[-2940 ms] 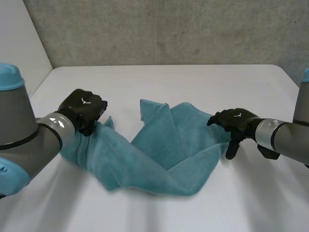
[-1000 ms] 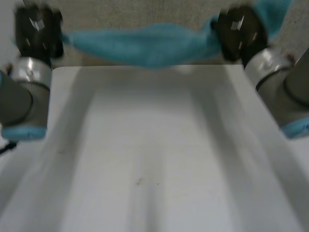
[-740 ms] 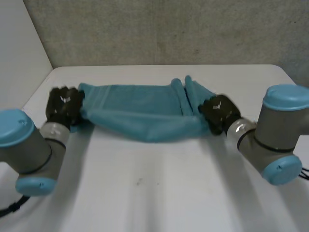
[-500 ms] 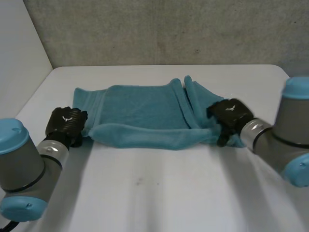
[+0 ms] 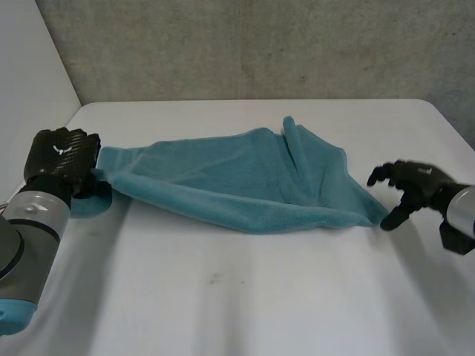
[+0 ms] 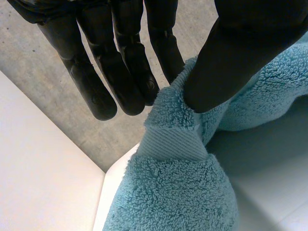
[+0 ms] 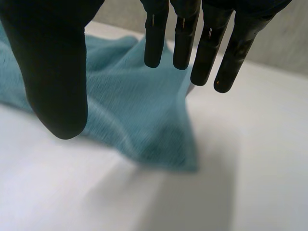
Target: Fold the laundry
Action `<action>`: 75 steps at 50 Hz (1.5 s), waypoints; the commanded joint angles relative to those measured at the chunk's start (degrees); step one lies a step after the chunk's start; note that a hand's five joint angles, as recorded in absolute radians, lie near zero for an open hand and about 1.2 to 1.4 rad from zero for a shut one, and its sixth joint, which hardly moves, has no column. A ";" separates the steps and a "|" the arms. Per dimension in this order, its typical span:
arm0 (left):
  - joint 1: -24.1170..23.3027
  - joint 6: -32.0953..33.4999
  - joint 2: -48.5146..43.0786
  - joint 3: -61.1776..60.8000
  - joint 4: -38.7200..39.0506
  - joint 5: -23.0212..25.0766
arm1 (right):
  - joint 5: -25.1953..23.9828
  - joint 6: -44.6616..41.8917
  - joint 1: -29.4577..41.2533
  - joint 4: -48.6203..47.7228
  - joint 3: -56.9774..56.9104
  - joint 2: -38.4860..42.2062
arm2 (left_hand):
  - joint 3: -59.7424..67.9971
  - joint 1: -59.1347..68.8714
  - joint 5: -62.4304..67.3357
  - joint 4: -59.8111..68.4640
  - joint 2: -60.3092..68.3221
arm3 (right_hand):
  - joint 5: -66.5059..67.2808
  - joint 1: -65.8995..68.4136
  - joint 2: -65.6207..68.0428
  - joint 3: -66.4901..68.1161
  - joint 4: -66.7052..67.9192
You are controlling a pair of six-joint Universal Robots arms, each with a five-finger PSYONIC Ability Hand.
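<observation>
The teal towel [image 5: 245,185] lies across the far half of the white surface [image 5: 260,304], pulled into a long, flat triangle. Its near edge runs in one slanted line from the left corner to the right corner. Between this edge and the near side of the surface there is a wide band of bare white. A narrower bare strip lies between the towel and the far edge, under the grey wall [image 5: 260,44].

The left hand [image 5: 61,152] is at the left edge of the surface and holds the left corner of the towel a little above it. In the left wrist view the thumb [image 6: 240,53] pinches the hemmed corner against the fingers [image 6: 125,72], which are nearly straight.

The right hand [image 5: 415,182] is near the right edge of the surface, just beside the right corner of the towel but apart from it. In the right wrist view its fingers [image 7: 184,33] are spread and relaxed and hold nothing; the towel corner lies on the surface under them.

Half a second ago the right hand was on the right end of the towel; now it has let go and moved away to the right. The left hand has moved outward to the left edge, and the towel, then a flatter band, is now stretched toward that hand.
</observation>
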 commanded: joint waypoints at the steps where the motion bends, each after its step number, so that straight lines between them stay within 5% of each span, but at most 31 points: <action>1: -0.07 -0.02 0.21 -0.87 0.03 0.01 | -1.28 7.47 0.27 -1.11 -1.08 7.96 | 11.54 14.89 15.16 11.47 11.25 | 8.15 10.98 8.08 8.33 8.46; 19: 0.11 -0.11 0.21 -1.22 0.03 -0.08 | -2.17 12.67 5.28 -7.09 -7.77 15.88 | 11.54 14.89 15.16 11.47 11.25 | 23.13 25.96 23.07 23.31 23.44; 22: 0.11 -0.11 0.13 -1.84 0.03 0.01 | -2.17 13.90 5.72 -7.26 -8.73 16.67 | 11.54 14.89 15.16 11.47 11.25 | 28.34 31.18 28.28 28.52 28.66; 26: 0.11 -0.11 0.13 -2.45 0.03 0.00 | -1.90 13.99 5.98 -7.44 -10.05 18.07 | 11.54 14.89 15.16 11.47 11.25 | 53.24 56.07 53.18 53.42 53.55; 30: 0.11 0.07 -0.23 -3.07 -0.06 0.01 | -1.38 13.90 6.07 -7.79 -10.67 18.69 | 11.54 14.89 15.16 11.47 11.25 | 53.35 56.18 53.28 53.53 53.66; 32: 0.29 0.68 -0.49 -3.42 -1.37 0.01 | 0.11 13.02 5.98 -8.58 -10.49 18.60 | -3.35 0.00 0.27 -3.42 -3.64 | 53.35 56.18 53.28 53.53 53.66; 38: 0.81 2.17 -1.28 -1.84 -9.82 0.44 | 2.58 12.05 6.07 -8.93 -9.35 14.12 | -16.87 -13.51 -13.25 -16.93 -17.15 | 53.35 56.18 53.28 53.53 53.66; 40: 3.08 2.09 -1.98 0.52 -14.11 0.53 | 2.58 10.13 6.16 -8.93 -7.86 10.54 | -38.76 -35.41 -35.15 -38.83 -39.05 | 53.35 56.18 53.28 53.53 53.66; 48: 6.26 0.34 -0.67 3.60 -15.88 2.81 | 2.84 2.14 7.30 -10.07 -4.43 6.83 | -47.97 -44.62 -44.35 -48.04 -48.26 | 53.35 56.18 53.28 53.53 53.66; 59: 9.95 -9.42 -1.72 4.23 -19.47 7.29 | 3.11 -3.24 6.68 -10.43 -2.84 6.39 | -43.63 -40.28 -40.01 -43.70 -43.92 | 53.35 56.18 53.28 53.53 53.66; 75: 11.98 -10.04 -8.22 4.93 -24.49 10.11 | 3.28 -3.42 6.68 -10.16 -2.93 4.10 | -27.66 -24.31 -24.04 -27.73 -27.95 | 53.35 56.18 53.28 53.53 53.66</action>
